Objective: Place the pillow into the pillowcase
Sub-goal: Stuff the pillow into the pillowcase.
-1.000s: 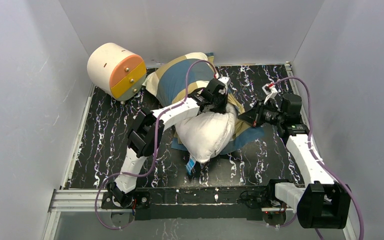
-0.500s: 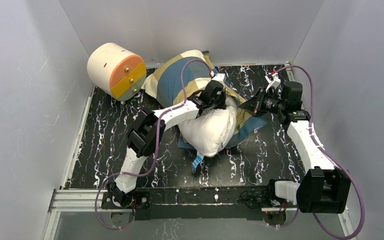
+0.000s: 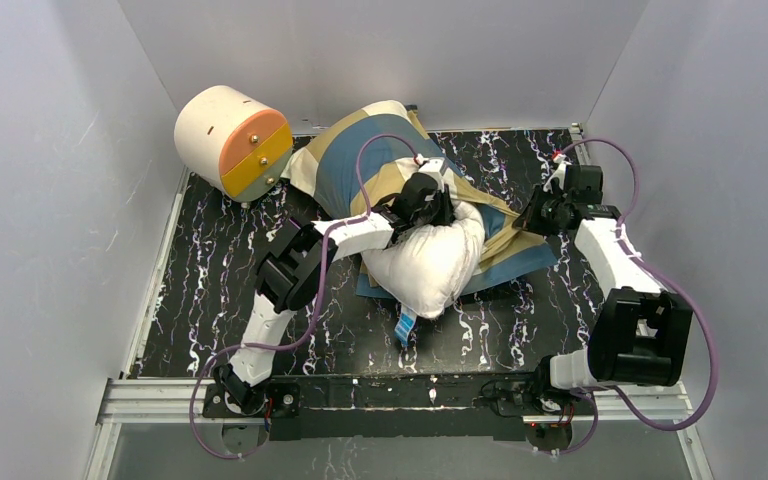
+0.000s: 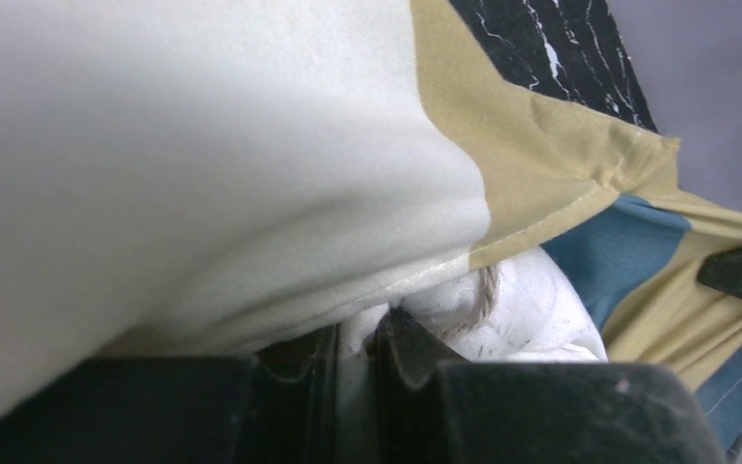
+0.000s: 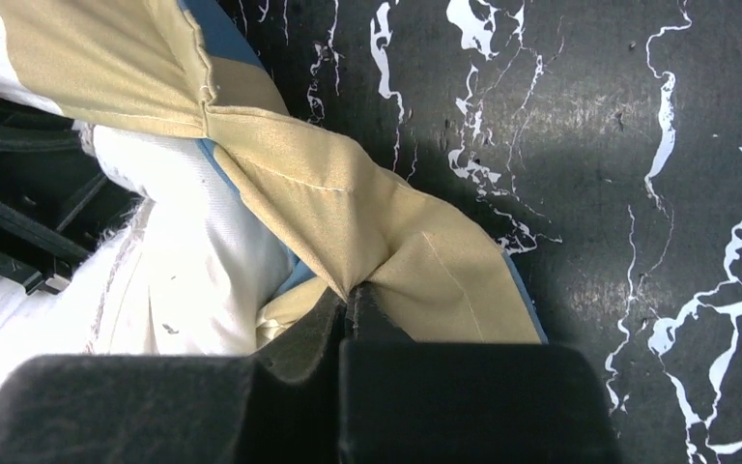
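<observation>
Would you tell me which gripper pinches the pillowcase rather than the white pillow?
The right gripper, shut on a tan fold of the pillowcase; the left gripper pinches the white pillow.

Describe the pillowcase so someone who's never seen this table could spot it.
Look at the black marbled table. Near its middle, toward the far wall, lies the pillowcase, a thin cover partly covering the plump white pillow. Unlike that plain pillow and the cream-and-orange cylinder at far left, it has blue, tan and cream blocks.

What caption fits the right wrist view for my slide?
Right jaws pinch a tan fold of the pillowcase, white pillow bulging beside it.
</observation>
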